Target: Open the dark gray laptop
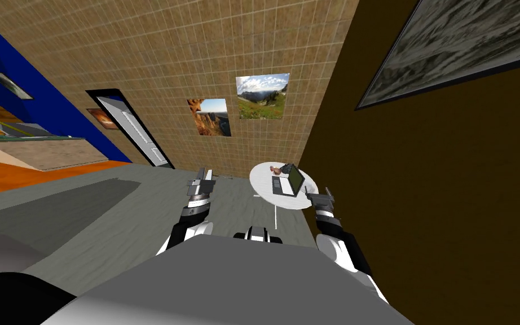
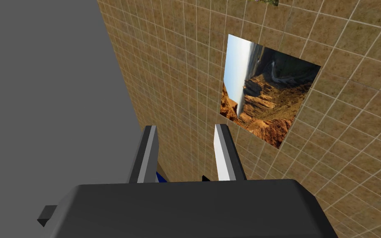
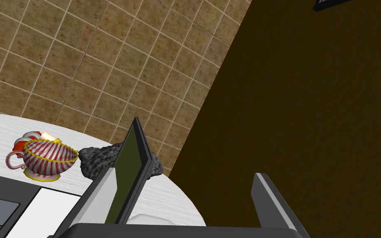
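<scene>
The right gripper (image 3: 184,175) is spread wide and holds nothing. Its 2 fingers stand about a third of the wrist view apart. It hangs at the edge of a round white table (image 3: 173,202), next to a dark brown wall.

The dark gray laptop (image 3: 129,173) lies on that table, right at the gripper, and it is already open. Its lid stands up steeply, with the dark olive screen facing away from the gap. The lid's edge rises just inside 1 finger (image 3: 98,198), close along its blade, and I cannot tell whether they touch. The other finger (image 3: 270,200) is well apart from the lid, out past the table's rim. The laptop's base lies flat on the table beyond the nearer finger, showing grey keys and a white panel.

Past the lid from the gripper sits a dark, lumpy grey object (image 3: 92,161), partly hidden by the screen. Just beside it, over the base, stands a red-and-white striped cup (image 3: 47,159) with a yellow rim.

The left gripper (image 2: 185,127) is held out in front, well apart from the table. Its 2 fingers are parted by a narrow gap and hold nothing.
</scene>
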Robot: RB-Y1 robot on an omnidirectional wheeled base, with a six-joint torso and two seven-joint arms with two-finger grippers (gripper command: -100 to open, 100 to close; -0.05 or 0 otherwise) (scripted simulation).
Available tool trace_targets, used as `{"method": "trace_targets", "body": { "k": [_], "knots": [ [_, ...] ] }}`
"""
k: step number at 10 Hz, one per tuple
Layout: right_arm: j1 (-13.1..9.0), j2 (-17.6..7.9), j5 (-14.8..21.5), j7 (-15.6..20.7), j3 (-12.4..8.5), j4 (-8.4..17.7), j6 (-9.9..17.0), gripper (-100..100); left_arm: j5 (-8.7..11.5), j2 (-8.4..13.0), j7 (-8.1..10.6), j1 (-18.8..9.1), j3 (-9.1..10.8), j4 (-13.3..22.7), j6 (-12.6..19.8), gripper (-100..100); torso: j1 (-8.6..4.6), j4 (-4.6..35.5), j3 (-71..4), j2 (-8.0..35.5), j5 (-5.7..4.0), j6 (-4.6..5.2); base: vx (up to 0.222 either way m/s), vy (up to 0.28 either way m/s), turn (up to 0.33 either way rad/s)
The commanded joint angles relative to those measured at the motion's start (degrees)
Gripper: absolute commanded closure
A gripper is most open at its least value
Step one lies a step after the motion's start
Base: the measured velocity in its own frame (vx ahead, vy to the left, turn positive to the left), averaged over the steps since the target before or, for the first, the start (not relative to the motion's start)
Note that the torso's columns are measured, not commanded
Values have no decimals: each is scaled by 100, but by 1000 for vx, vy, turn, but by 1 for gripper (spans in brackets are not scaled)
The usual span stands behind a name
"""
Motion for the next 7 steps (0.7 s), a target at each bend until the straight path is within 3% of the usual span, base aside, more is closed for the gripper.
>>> {"method": "trace_targets", "body": {
  "k": [1,6,7],
  "knots": [
    [-49,12,-422,-348,-58,149,51,-100,0,0,0,0,0,0,0,0,-10,0,1,3,-3,3,-2,-96,108],
    [-130,144,-1163,-952,-183,368,200,-100,0,0,0,1,0,0,0,0,7,0,0,0,2,5,-7,-77,181],
    [-156,204,-1338,-1113,-223,438,248,-100,0,0,0,1,0,0,0,0,-2,-1,-1,-2,0,2,-7,-119,355]
  ]
}}
